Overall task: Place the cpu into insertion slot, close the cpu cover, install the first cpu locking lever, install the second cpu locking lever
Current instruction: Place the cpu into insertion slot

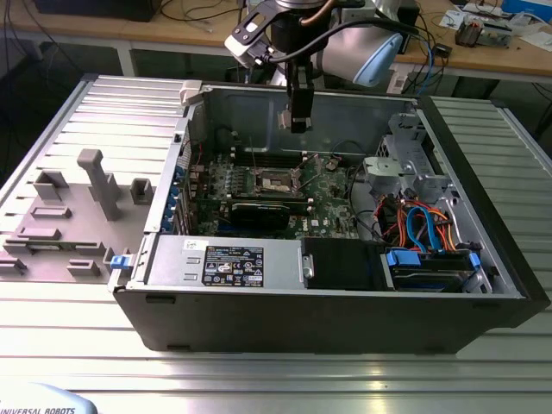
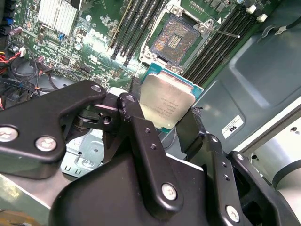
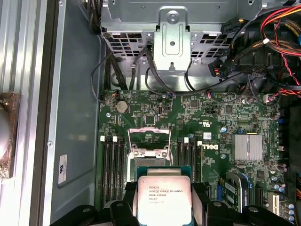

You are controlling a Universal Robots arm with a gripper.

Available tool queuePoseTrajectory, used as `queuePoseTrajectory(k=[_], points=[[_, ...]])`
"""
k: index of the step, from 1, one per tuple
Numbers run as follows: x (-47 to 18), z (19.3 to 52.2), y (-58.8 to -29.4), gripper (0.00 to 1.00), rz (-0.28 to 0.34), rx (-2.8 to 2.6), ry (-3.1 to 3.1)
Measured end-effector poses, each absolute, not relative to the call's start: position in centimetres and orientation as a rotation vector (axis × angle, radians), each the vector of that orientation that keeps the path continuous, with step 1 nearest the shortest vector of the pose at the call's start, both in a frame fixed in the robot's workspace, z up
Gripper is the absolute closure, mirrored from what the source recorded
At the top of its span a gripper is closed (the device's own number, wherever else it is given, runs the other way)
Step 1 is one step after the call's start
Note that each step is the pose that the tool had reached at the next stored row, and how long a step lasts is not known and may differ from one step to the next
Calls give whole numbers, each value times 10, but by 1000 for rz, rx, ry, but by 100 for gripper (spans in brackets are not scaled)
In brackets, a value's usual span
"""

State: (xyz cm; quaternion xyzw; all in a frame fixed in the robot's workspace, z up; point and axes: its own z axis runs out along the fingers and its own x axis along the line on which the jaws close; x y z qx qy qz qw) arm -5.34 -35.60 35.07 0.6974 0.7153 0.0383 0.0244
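Observation:
My gripper (image 1: 299,123) hangs inside the open computer case, above the motherboard, shut on the cpu (image 2: 167,104). The cpu is a small square chip with a silvery top, pinched at two opposite edges by black fingers (image 2: 134,115). In the first wrist view the cpu (image 3: 163,197) sits between the fingers, partly covering the insertion slot (image 3: 149,159) beneath it. The insertion slot (image 2: 178,40) is bare, with its dark contact field showing. The cpu cover (image 3: 149,130) stands swung up at the slot's far edge. A thin wire locking lever (image 2: 225,32) lies released beside the slot.
Memory slots (image 3: 113,165) flank the socket on both sides. A black card (image 1: 263,211) lies across the board near the socket, and a silver heat sink (image 3: 247,147) stands beside it. Red, blue and orange cables (image 1: 423,224) fill the drive bay. The power supply (image 1: 224,259) lines the case front.

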Motion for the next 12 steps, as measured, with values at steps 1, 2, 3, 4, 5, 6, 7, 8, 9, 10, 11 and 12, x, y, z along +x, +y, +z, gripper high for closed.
queuePoseTrajectory(k=[1, 2, 3, 4, 5, 6, 7, 8, 9, 10, 11, 12], points=[[-53, 351, -356, 46, 119, 2158, 2213], [-53, 351, -356, 46, 119, 2157, 2213], [-53, 351, -356, 46, 119, 2158, 2213], [-53, 351, -356, 46, 119, 2157, 2213], [-53, 350, -356, 46, 119, 2158, 2213], [-53, 350, -356, 46, 119, 2158, 2213], [-54, 350, -356, 46, 119, 2158, 2213], [-55, 349, -356, 46, 119, 2158, 2213], [-56, 347, -356, 46, 119, 2158, 2213], [-57, 346, -356, 46, 119, 2158, 2213], [-57, 344, -356, 46, 119, 2158, 2213], [-57, 342, -356, 46, 119, 2157, 2213]])
